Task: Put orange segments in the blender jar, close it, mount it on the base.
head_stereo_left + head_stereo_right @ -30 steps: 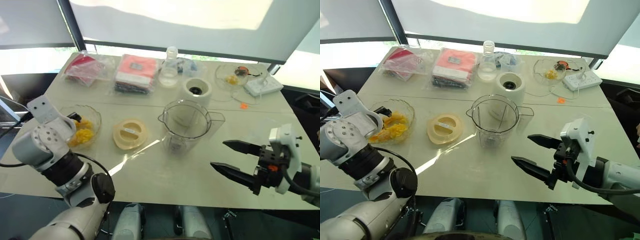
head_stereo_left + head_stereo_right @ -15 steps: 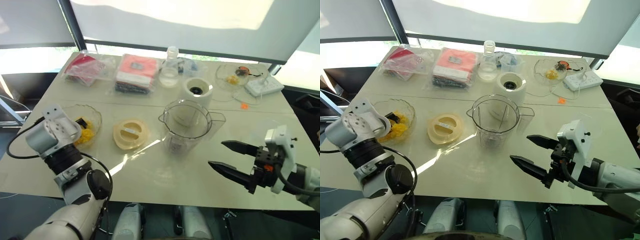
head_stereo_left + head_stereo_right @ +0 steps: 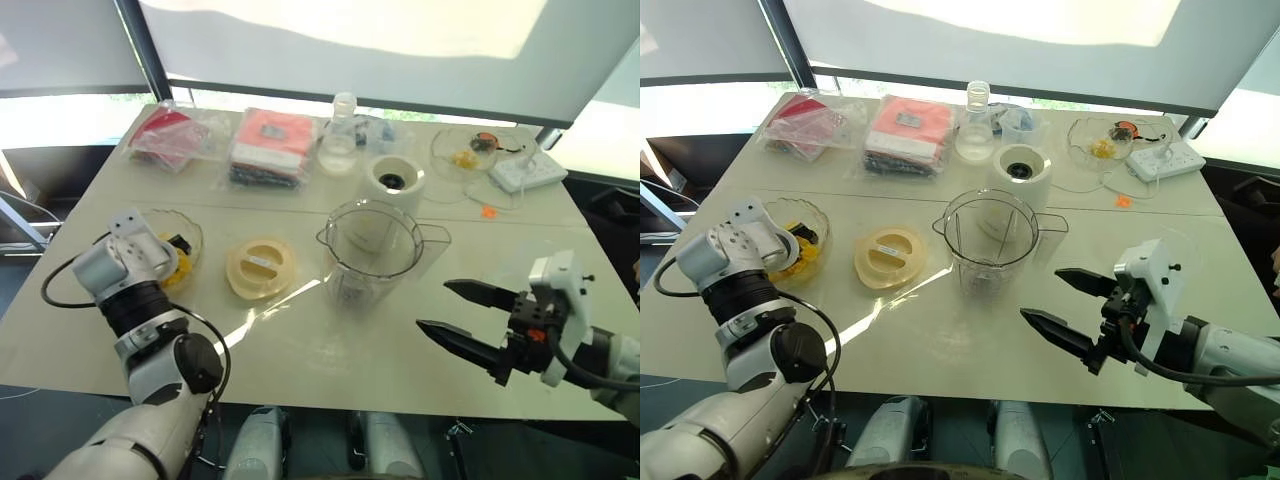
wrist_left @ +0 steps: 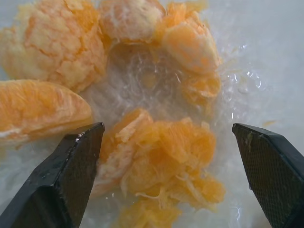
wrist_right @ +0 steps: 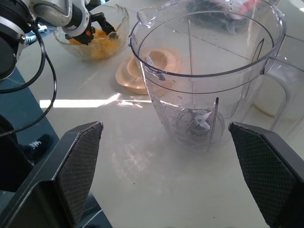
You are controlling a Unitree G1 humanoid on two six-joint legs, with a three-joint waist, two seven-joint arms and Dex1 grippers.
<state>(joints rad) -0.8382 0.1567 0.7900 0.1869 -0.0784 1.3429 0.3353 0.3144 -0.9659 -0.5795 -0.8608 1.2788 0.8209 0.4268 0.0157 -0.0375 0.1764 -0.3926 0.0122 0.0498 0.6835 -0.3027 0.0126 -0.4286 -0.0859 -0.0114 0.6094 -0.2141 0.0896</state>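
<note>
The orange segments [image 4: 161, 156], pale yellow-orange, pulpy and moist, lay heaped in a shallow clear scalloped bowl [image 3: 192, 232] at the left of the worktop [image 3: 300, 340]. We saw the left claw [image 4: 166, 171] lowered into that bowl, its black fingers spread wide on either side of a torn clump, clamping nothing. From the head views the wrist hid most of the fruit, and we could not tell whether a fingertip touched a segment.

The blender jar [image 3: 372, 250] stood upright and uncapped near the worktop's centre, clear, flaring upward, with blades at the bottom [image 5: 199, 122] and no fruit inside. Its handle [image 3: 436, 238] faced right. Beside it lay a pale-yellow round lid [image 3: 260, 266], flat on the worktop between jar and bowl. Just behind the jar stood the cream base [image 3: 392, 180], its dark socket uppermost and partly overlapped by the jar's rim.

The right claw [image 3: 458, 313] hovered right of the jar, fingers apart and empty.

A second clear bowl [image 3: 463, 152] at the far right held a few small orange pieces, too small to make out.
</note>
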